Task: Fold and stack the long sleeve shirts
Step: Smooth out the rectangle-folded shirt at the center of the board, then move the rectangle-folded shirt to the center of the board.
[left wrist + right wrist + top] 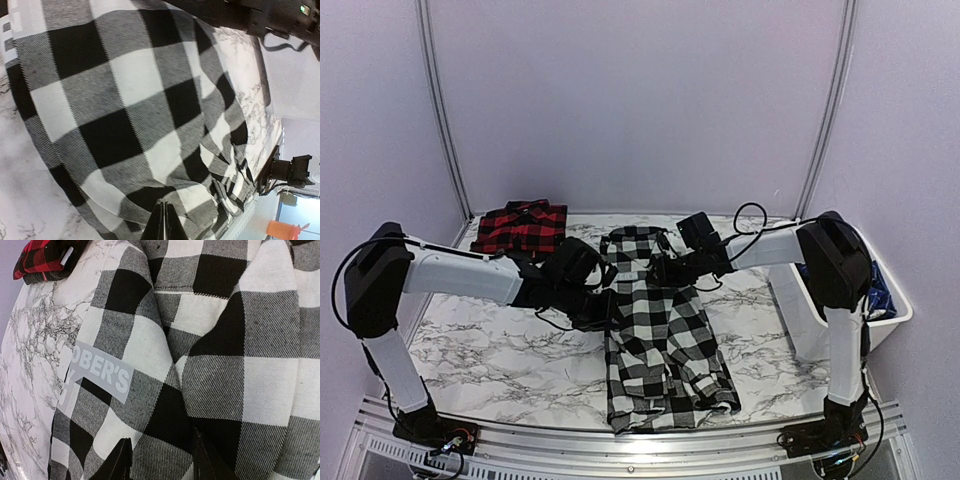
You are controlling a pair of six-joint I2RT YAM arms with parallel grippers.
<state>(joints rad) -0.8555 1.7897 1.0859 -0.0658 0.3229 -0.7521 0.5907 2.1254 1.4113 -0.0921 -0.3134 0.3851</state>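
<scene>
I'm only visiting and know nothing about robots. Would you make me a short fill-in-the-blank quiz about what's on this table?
1. The folded shirt at the far left corner of the table is red and ___.
2. The spread-out shirt between the two arms is black and ___.
3. The right pincer is ___ (open or shut).
4. The bin at the table's right edge is coloured ___.

Missing words: black; white; open; white.

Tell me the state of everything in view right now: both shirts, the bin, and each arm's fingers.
black-and-white shirt: lying lengthwise mid-table as a narrow strip, not stacked
red-and-black shirt: folded, far-left corner
left fingers: shut, tips at the checked cloth
right fingers: open, over the same shirt
white bin: at the table's right edge, something blue inside
</scene>
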